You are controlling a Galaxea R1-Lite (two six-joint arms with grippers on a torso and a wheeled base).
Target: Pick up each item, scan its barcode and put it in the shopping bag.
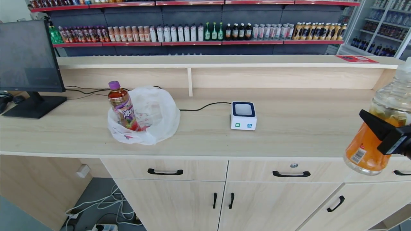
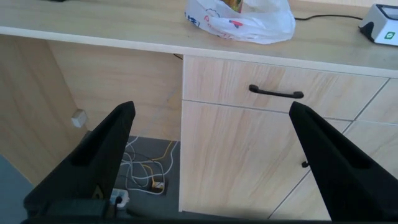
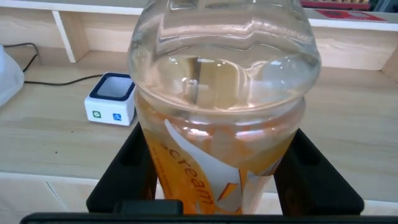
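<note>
— How many bottles out front?
— Two: a purple-capped bottle left of the scanner, and an orange-drink bottle right of it.
— Anything else?
— One scanner. One shopping bag and one monitor, both to its left.

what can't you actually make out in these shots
Cap of the orange drink bottle: cut off by the picture's edge, head and right wrist views.
Base of the tea bottle: hidden by the shopping bag, head view.
Print on the orange drink bottle's white label: too small to read, head view.
</note>
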